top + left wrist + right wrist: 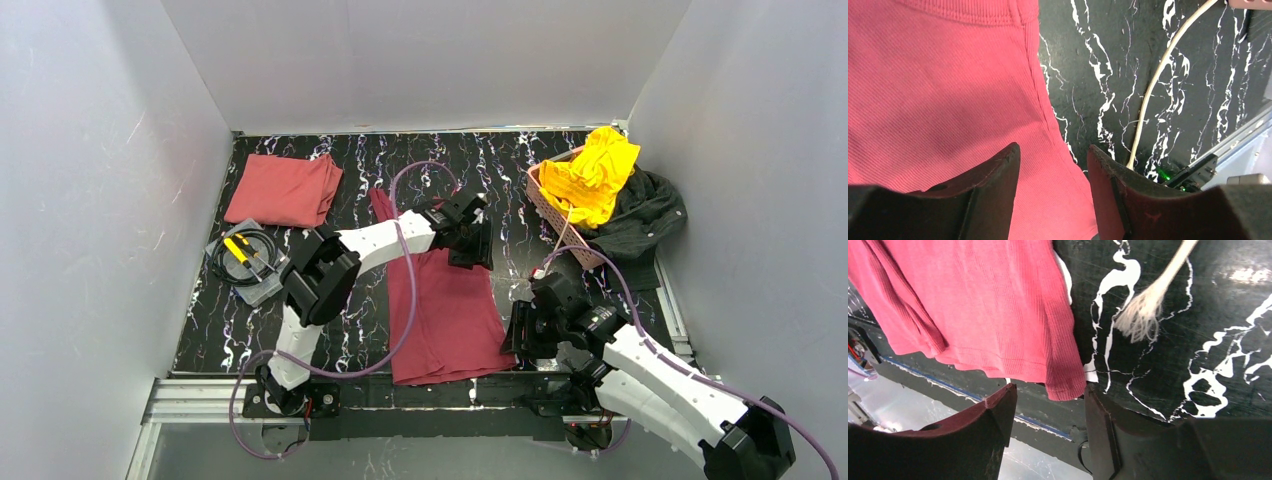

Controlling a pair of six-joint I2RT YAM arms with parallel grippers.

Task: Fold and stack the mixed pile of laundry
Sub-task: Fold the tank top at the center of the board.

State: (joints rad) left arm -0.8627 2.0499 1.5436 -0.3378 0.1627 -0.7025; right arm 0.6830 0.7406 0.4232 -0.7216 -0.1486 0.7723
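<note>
Broadly, the black marbled desk [500, 170] carries everything. Taking the overhead view as a clock face with 12 at the far wall, the dark maroon garment [450, 310] lies spread flat from the centre toward 6 o'clock, and its hem reaches the near edge of the desk. The charcoal-black garment [645, 215] sits crumpled at 3 o'clock, spilling against the side wall. The salmon-red garment [283, 188] lies folded into a neat rectangle at 10 o'clock. The bright yellow garment [592, 175] is bunched on top of the pink basket [555, 215] at 2 o'clock, touching the charcoal-black one. A clear tray of cables [247, 262] rests at 9 o'clock.

The left hand [1053, 150] hovers over the far right edge of the maroon garment, its fingers parted and gripping nothing. The right hand [1050, 390] sits low at 5 o'clock by the garment's near right corner, also spread wide and empty, with the corner just ahead of the gap. A thin cream cord [1153, 85] trails from the basket across bare desk, and its end is frayed.
</note>
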